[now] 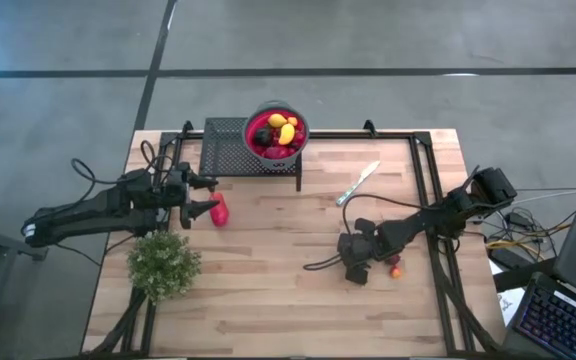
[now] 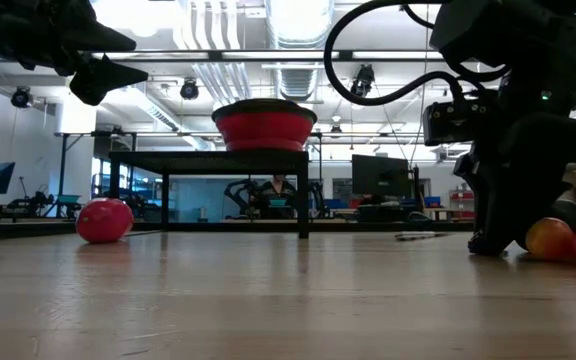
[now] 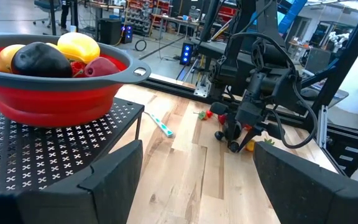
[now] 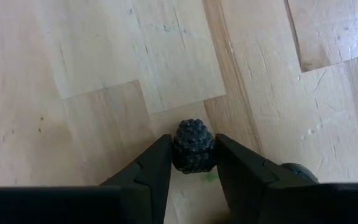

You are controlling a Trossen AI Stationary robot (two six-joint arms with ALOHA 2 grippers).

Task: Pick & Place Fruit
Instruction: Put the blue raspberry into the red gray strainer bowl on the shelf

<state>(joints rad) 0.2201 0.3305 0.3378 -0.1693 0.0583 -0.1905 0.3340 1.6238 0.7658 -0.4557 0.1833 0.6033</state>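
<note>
We see the right gripper [image 4: 192,163] down at the desk [image 1: 268,280], its two fingers pinching a dark, bumpy blackberry [image 4: 193,147] between their tips, the berry resting against the wood. Just beside this gripper lie a few loose fruits [image 1: 395,266], an orange one and a red one among them. The left gripper [image 3: 197,180] hangs above the desk with its fingers spread and nothing between them; a larger red fruit [image 1: 219,211] lies just beside it, and ahead of it a red bowl [image 3: 55,93] on a black mesh stand [image 3: 42,155] holds yellow, dark and red fruits.
</note>
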